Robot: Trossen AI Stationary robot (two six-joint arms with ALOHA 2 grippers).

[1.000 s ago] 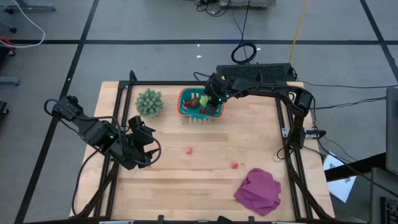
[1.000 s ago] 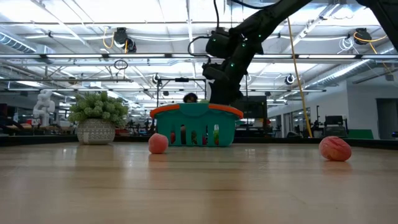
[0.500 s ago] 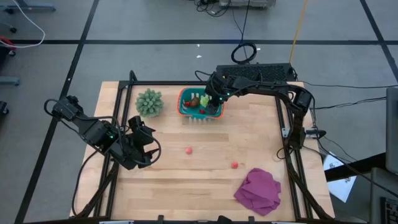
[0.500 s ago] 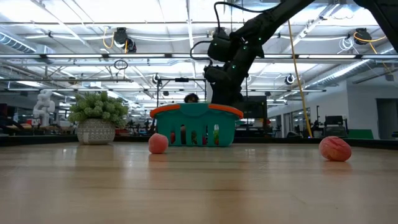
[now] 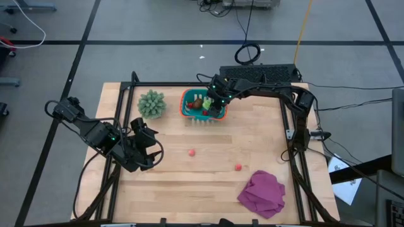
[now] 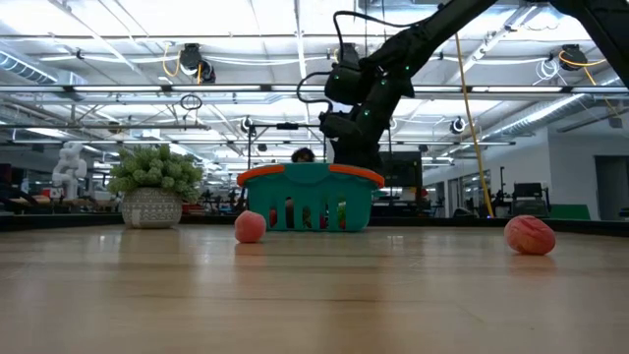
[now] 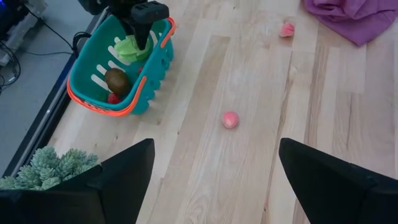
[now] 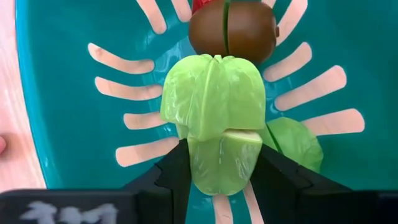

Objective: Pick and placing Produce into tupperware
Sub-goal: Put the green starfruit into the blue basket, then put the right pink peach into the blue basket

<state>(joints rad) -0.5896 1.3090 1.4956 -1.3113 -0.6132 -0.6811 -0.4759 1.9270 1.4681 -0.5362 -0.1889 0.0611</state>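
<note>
Two dark fingers of the right gripper [image 8: 219, 163] pinch the pale stalk end of a light-green leafy vegetable [image 8: 214, 112], holding it above the floor of the teal tub [image 5: 187, 108] with the orange-red rim. Just beyond the held piece lies a brown oval fruit [image 8: 232, 28] with a seam down its middle, and a scrap of red produce [image 8: 205, 5] shows past it. A second light-green piece [image 8: 295, 142] lies on the tub's slotted base, partly hidden behind one finger. From above, the right arm reaches in over the tub at the far edge of the table [image 5: 170, 183]; the low view shows it dropping behind the tub's rim, so the grip itself is hidden there.

Out on the bare wood, two small red pieces lie well apart: one [image 5: 191, 152] near the middle of the table, the other [image 5: 238, 167] nearer the magenta cloth [image 5: 262, 193]. A spiky grey-green plant [image 5: 152, 104] stands just beside the tub.

At the table's left side the left gripper [image 5: 149, 140] waits with its fingers spread wide and nothing between them; it hangs well above the boards
</note>
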